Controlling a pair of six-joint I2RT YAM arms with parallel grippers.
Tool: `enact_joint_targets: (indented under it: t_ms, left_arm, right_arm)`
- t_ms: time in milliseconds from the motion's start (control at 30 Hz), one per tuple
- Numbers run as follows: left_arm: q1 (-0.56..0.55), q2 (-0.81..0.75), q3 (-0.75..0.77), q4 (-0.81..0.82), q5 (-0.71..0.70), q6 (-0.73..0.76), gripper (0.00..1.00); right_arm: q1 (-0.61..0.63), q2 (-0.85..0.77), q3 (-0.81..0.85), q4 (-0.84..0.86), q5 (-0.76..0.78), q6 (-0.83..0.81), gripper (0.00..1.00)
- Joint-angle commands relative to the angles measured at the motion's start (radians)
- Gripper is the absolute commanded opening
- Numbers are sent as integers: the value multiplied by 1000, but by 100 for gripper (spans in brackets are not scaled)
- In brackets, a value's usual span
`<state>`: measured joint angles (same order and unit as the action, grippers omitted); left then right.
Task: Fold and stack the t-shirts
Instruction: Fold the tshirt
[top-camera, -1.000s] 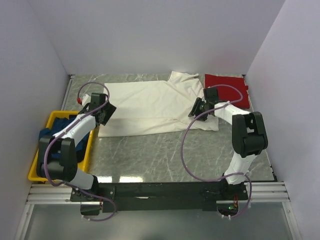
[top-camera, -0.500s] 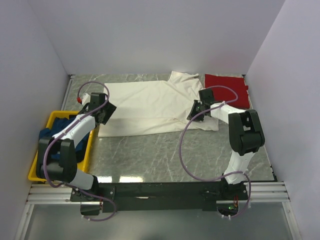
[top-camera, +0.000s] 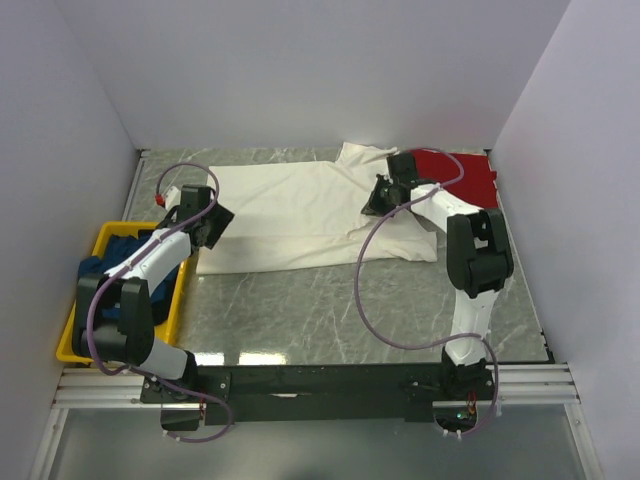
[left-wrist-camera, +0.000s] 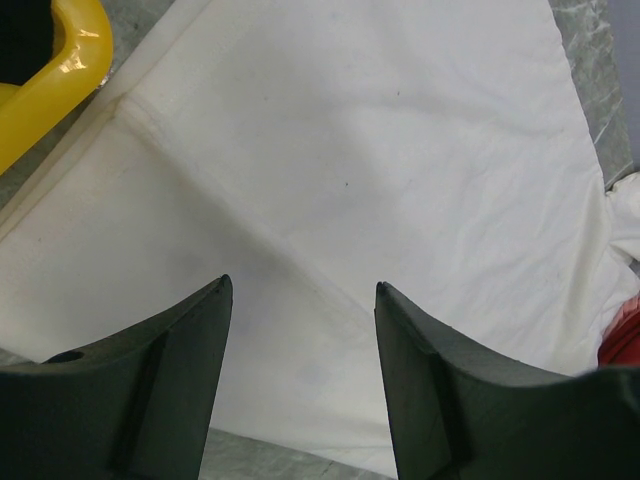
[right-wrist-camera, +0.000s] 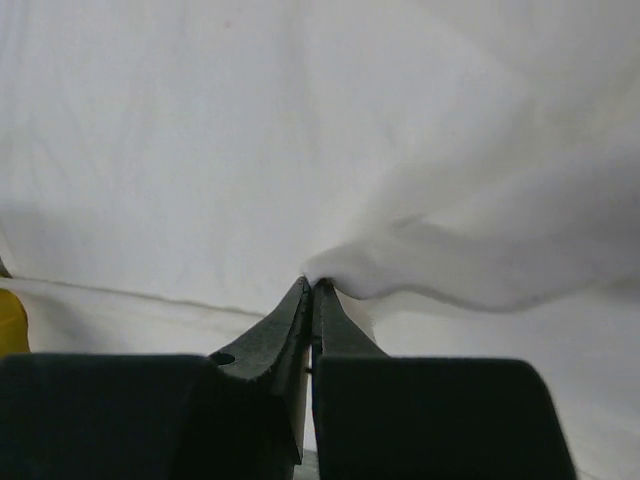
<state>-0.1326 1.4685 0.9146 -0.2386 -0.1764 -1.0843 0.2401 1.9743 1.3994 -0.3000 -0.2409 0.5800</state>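
The cream-white t-shirt (top-camera: 290, 210) lies spread across the back of the table, partly folded. My right gripper (top-camera: 372, 203) is shut on a pinch of its cloth (right-wrist-camera: 345, 270) near the right sleeve and lifts a small ridge. My left gripper (top-camera: 213, 225) is open and empty, hovering over the shirt's left part (left-wrist-camera: 330, 170). The red t-shirt (top-camera: 462, 175) lies folded at the back right, partly behind the right arm. The dark blue t-shirt (top-camera: 118, 250) sits in the yellow tray (top-camera: 75, 335) at the left.
The tray's yellow rim (left-wrist-camera: 55, 70) shows at the top left of the left wrist view. Grey marble table surface (top-camera: 330, 310) runs in front of the shirt. White walls close in the back and both sides.
My right gripper has moved toward the back and slightly left over the white shirt, and has just shut on the cloth. The left arm has stayed still.
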Motion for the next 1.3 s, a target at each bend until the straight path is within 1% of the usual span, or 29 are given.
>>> enact_joint_targets:
  t_ms: [0,267,500,533,567,600,633,733,767,833,867,900,933,1000,1033,1067,1100,1133,1167,1233,1267]
  left_arm:
    - [-4,-20,-13,45,21,17,64]
    - [-10,-13,-26,47,28,20,64]
    - [-15,-4,-31,47,28,23,64]
    - [-16,-4,-31,47,28,23,64]
    - [-16,-2,-34,47,26,21,64]
    - [-16,-4,-33,48,26,21,64]
    - [-16,-4,-36,50,25,20,64]
    - [-18,1,-33,47,25,18,64]
    - [-18,1,-33,47,25,17,64]
    - [-18,-2,-36,45,25,17,64]
    - [-18,-5,-42,45,23,17,64]
    - [-18,-11,-46,48,23,15,64]
    - [-18,-22,-51,50,25,14,64]
    - [-18,-36,-69,48,22,14,64]
    - [-18,-51,-72,45,20,14,64]
    - [-18,-59,-86,44,17,14,64]
    - [-18,-68,-95,45,17,12,64]
    - [-18,-88,-115,51,17,9,64]
    - [-19,-95,-124,55,18,8,64]
    - [-21,-115,-152,61,26,4,64]
    - [-22,-123,-161,65,28,1,64]
  right_arm:
    - [13,61,125,-31,-11,7,3]
    - [37,181,274,-51,-20,17,3]
    - [79,254,398,-103,41,-19,4]
    - [83,264,409,-123,48,-29,7]
    - [85,274,420,-129,57,-35,15]
    - [90,276,421,-133,61,-42,21]
    - [91,273,417,-126,64,-54,31]
    - [93,268,414,-134,81,-78,43]
    - [91,264,424,-143,86,-86,48]
    - [90,249,428,-175,103,-104,52]
    - [90,210,402,-177,110,-108,55]
    - [87,183,377,-166,120,-108,56]
    - [77,117,347,-159,121,-105,56]
    - [55,39,233,-125,123,-77,56]
    - [26,-42,190,-113,112,-65,56]
    - [4,-86,88,-99,101,-52,56]
    - [-14,-132,31,-58,92,-34,56]
    - [-34,-223,-31,-32,77,-23,56]
    - [-79,-268,-148,-4,71,-19,56]
    - [-122,-380,-252,32,69,-16,55]
    - [-157,-412,-331,38,81,-19,54]
